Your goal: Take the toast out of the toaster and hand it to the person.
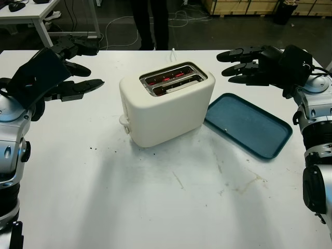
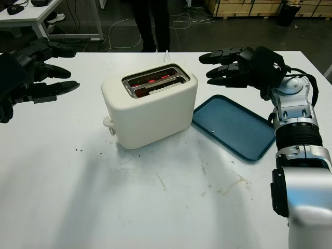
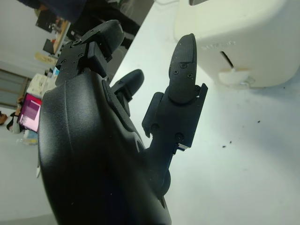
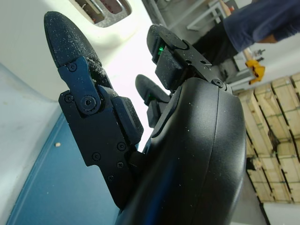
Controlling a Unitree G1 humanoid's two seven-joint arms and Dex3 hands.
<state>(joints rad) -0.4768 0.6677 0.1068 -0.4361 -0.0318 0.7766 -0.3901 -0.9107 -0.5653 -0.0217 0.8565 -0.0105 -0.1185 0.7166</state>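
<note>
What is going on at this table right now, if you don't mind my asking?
A humanoid robot is set up to take toast from a cream toaster in the middle of the white table. The slots glow red inside; I cannot make out any toast in them. Both hands are open and hold nothing: the left hand hovers to one side of the toaster, the right hand to the other, above a blue tray. A person stands behind the table.
</note>
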